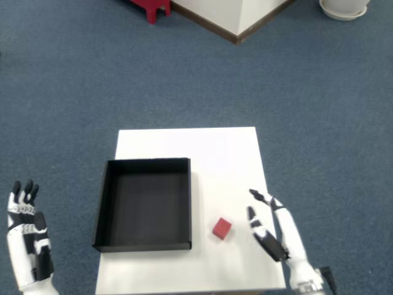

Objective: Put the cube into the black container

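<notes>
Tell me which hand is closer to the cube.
The right hand, open just right of the red cube on the white table. The left hand hangs off the table, left of the black container.

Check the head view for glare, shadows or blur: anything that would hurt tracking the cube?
Head view: lighting even and soft, white table bright but not blown out; red cube crisp with only a faint shadow; black container interior dark, little detail; right hand slightly soft at the fingertips; overall mild softness, no obvious distortion.
</notes>
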Robot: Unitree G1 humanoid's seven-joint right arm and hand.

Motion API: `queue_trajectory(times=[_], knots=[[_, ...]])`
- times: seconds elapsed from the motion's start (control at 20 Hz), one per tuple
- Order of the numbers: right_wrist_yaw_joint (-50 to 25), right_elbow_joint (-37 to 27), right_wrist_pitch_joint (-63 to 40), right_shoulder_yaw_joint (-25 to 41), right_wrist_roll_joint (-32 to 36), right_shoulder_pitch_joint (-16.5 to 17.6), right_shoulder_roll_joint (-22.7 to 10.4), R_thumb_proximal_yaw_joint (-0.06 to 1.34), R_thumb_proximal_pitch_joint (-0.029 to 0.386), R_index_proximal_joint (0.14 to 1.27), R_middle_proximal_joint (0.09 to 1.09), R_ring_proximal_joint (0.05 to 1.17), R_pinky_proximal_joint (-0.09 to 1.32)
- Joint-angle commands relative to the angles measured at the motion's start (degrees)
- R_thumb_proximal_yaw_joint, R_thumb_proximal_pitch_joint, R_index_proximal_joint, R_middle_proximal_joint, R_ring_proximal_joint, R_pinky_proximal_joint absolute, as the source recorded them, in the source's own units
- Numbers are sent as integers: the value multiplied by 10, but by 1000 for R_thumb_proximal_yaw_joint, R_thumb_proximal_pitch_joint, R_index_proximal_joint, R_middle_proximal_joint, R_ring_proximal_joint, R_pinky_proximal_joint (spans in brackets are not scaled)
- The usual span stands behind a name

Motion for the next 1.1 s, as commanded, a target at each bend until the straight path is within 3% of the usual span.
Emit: queue_trajectory(times=[0.05, 0.2, 0.4, 0.7, 1.1], knots=[[-91, -57, 21, 23, -61, -12, -26, 285, 122, 338, 292, 317, 220], [-205, -131, 102, 67, -177, 1, -56, 287, 113, 334, 281, 309, 220], [-299, -196, 185, 87, -259, 20, -70, 326, 74, 337, 266, 299, 221], [-339, -206, 250, 104, -308, 30, -66, 298, 8, 354, 255, 292, 197], [-338, -196, 305, 118, -338, 32, -58, 337, -10, 367, 256, 290, 150]])
